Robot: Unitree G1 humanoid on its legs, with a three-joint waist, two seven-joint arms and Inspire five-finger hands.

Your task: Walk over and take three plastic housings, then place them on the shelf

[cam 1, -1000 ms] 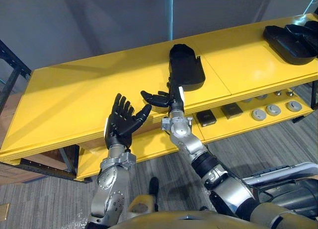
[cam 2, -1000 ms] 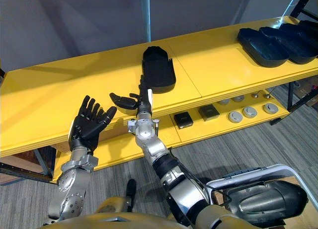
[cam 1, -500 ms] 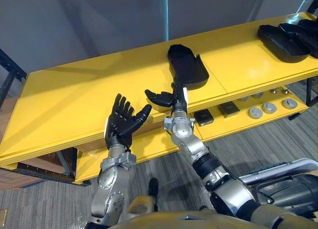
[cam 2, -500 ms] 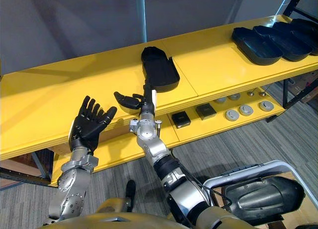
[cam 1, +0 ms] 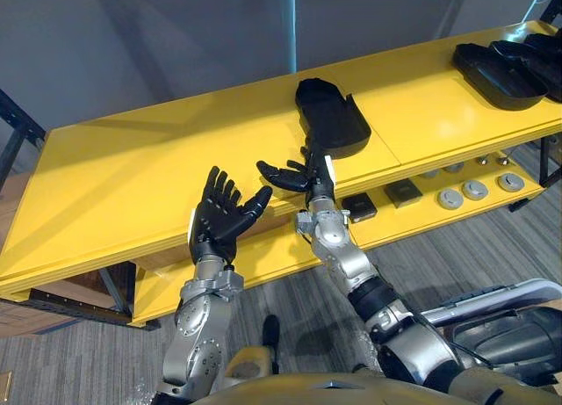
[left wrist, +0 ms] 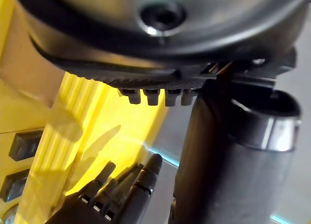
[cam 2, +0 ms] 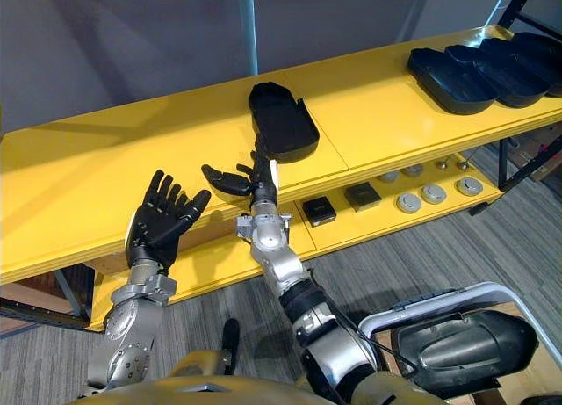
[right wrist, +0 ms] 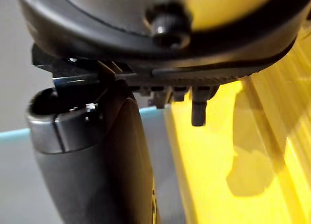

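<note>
Yellow boards make up the shelf (cam 1: 132,172) in front of us, and one black plastic housing (cam 1: 329,119) lies hollow side up on its top board, near the middle and close to the front edge. More housings (cam 1: 505,67) sit in a group at the far right end of the same board. On the lower tier we see small dark blocks and round grey parts (cam 1: 474,191), which we take to be no concern of the task.

Our right hand (cam 1: 294,172) hangs at the front edge, just before the near end of the housing, with its fingers straight and nothing in them. We cannot tell whether it touches the rim. Our left hand (cam 1: 221,219) is raised short of the shelf, palm inward, fingers spread wide, and also empty.

We judge that this housing is set down on the shelf and the hand is free of it, so the placing of one piece looks done. Next we would draw the right arm clear without nudging the housing, then turn toward the bin at the lower right for another.
</note>
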